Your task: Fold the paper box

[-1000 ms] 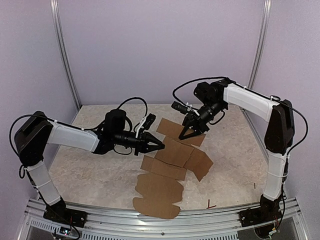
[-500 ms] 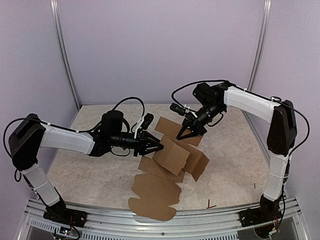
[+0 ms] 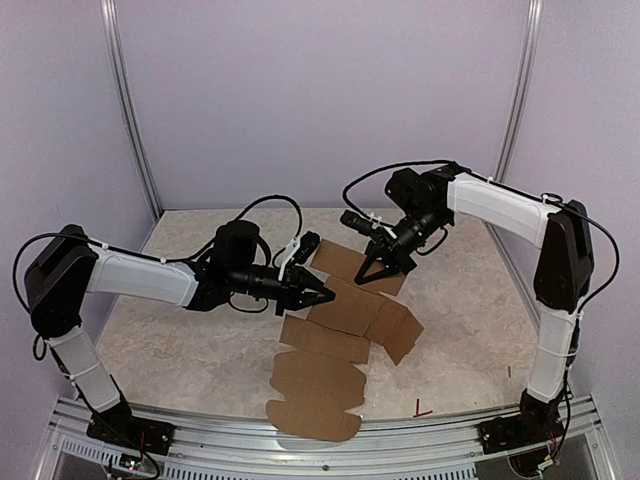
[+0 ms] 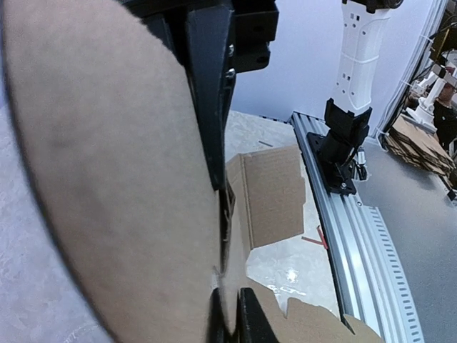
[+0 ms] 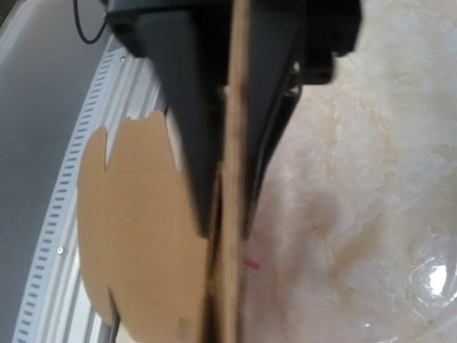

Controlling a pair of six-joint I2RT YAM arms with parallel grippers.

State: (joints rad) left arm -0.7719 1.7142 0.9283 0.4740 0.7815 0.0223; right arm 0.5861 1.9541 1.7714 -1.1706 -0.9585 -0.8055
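The paper box (image 3: 345, 310) is a brown die-cut cardboard sheet held up off the table, its rounded flaps (image 3: 312, 405) toward the front rail. My left gripper (image 3: 325, 297) is shut on the sheet's left edge at the middle panels. In the left wrist view the cardboard (image 4: 107, 179) fills the left side and runs between the fingers (image 4: 211, 107). My right gripper (image 3: 372, 272) is shut on the far panel. In the right wrist view the cardboard edge (image 5: 232, 286) runs straight between both dark fingers (image 5: 186, 107), and the gripper (image 5: 225, 227) clamps it.
A small red scrap (image 3: 420, 408) lies near the front right of the table; it also shows in the left wrist view (image 4: 314, 239). The aluminium rail (image 3: 420, 432) runs along the front edge. Metal frame posts (image 3: 130, 120) stand at the back corners.
Half a second ago the middle panel stood tilted up off the table; now it is straightened out again, still held up off the table. My left gripper has shifted slightly right. My right gripper has barely moved.
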